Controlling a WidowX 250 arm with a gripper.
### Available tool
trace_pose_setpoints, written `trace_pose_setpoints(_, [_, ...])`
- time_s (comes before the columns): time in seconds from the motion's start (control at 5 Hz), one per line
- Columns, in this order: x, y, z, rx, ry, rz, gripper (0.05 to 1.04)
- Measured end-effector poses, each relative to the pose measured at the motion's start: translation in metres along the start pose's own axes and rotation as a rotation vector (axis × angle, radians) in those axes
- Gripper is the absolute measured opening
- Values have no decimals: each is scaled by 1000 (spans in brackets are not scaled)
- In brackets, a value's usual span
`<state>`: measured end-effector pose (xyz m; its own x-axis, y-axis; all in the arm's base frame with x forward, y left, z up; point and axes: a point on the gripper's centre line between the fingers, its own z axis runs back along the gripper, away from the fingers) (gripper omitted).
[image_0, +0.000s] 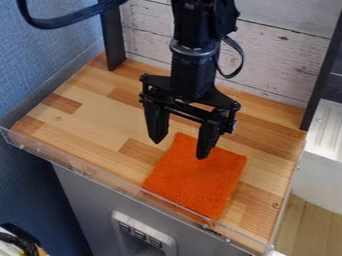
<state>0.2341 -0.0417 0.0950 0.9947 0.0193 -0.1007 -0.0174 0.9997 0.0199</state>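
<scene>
Orange cloth (197, 182) lies flat on the wood-block worktop (93, 122), its near corner beside the clear front guard (120, 184). With both fingers spread apart and nothing between them, my gripper (180, 148) points down at the cloth's far end. One fingertip overlaps the cloth in the view; contact cannot be determined. White-washed planks (280, 57) stand behind the worktop.
</scene>
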Motion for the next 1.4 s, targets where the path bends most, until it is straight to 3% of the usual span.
trace_pose_setpoints(0.2, [0, -16, 4, -1, -7, -15, 990])
trace_pose_setpoints(0.8, [14, -58, 19, -17, -113, -64, 991])
trace_pose_setpoints(1.2, [24, -64, 26, -17, -141, -86, 991])
trace_pose_setpoints(1.4, [26, -65, 24, -11, -130, -91, 991])
